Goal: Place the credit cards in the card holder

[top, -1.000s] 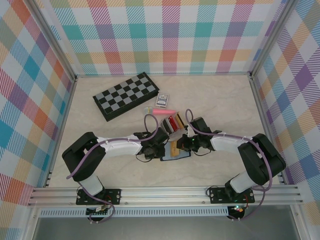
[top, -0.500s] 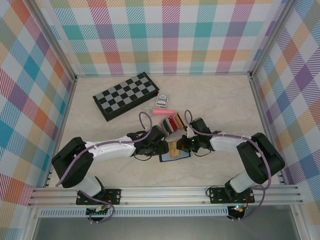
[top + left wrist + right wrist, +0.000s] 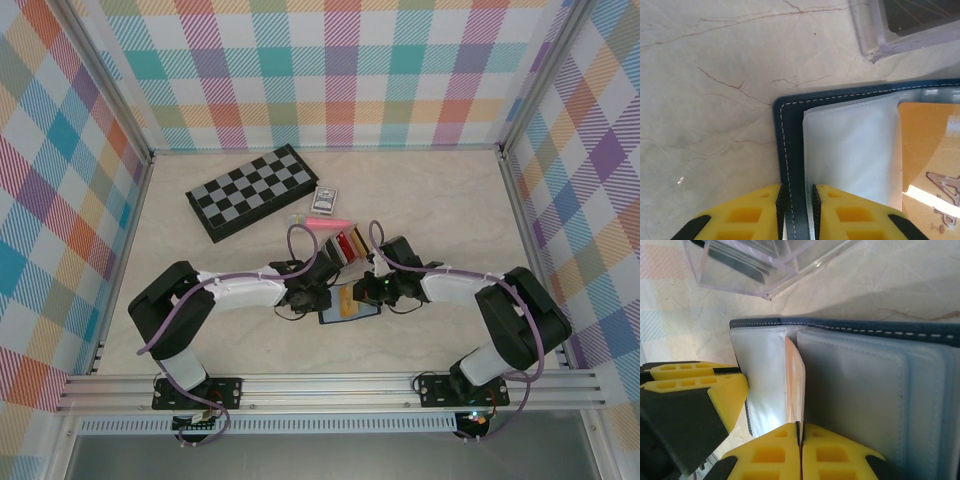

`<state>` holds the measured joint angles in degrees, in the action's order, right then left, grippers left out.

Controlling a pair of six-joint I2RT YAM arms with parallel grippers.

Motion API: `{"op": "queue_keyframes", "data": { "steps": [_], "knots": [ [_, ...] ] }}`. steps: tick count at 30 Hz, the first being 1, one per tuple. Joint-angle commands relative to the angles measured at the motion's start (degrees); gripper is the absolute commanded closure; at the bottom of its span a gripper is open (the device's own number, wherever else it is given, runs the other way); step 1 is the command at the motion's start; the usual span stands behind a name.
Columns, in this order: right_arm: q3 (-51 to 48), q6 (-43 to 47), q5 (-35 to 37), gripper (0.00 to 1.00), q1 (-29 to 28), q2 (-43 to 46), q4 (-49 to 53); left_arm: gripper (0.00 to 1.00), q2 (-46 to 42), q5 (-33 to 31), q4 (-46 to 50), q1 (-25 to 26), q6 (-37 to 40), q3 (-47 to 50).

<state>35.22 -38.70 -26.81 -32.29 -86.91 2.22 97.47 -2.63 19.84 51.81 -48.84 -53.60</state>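
A: Right, tool first. Right gripper (image 3: 800, 432): fingers pressed together, pinching the near edge of an orange credit card (image 3: 795, 382).

B: Card's lie?

A: Straight ahead of the fingertips. Its long axis runs toward the top of the right wrist frame, and it stands on edge. White flap on its left, pale pocket stack on its right. Both belong to the card holder (image 3: 865, 329), open on the table (image 3: 715, 100).

B: So the feed goes along that axis, I'd judge, into the gap between flap and pockets.

A: Agreed. Right arm has the card. Left gripper (image 3: 795, 202), still part open, straddles the holder's navy border at bottom centre of its own frame, seemingly to pin it.

B: Obstructions?

A: Clear plastic box (image 3: 740, 275) just beyond the holder, other credit cards (image 3: 343, 243) inside. It's near the orange one, but apart from it. Left fingers (image 3: 725, 395) sit just beside the flap, at lower left of the right wrist frame. Tight quarters. Farther up the overhead frame: pink pen-like object (image 3: 325, 224), pack of playing cards (image 3: 325, 200), chessboard (image 3: 252, 192), all well apart from the work.
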Motion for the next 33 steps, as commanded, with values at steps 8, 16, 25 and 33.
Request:
{"op": "queue_keyframes", "data": {
  "steps": [8,16,25,33],
  "knots": [
    [-0.63,-0.77,-3.19,0.92,-1.18,-5.05,-2.19,0.79,2.88,0.38,2.0,-0.69,-0.02,-0.36],
    [-0.37,-1.11,-2.69,0.9,-2.28,-5.4,-2.43,0.79,2.9,0.16,2.49,-0.62,0.06,-0.71],
    [3.54,0.99,3.66,0.79,-3.04,-3.6,8.17,0.79,2.81,0.07,3.04,-0.61,0.3,-0.45],
    [5.96,2.98,5.94,0.76,-3.04,-4.01,13.64,0.82,2.8,0.31,2.88,-0.65,0.43,-0.16]
  ]
}}
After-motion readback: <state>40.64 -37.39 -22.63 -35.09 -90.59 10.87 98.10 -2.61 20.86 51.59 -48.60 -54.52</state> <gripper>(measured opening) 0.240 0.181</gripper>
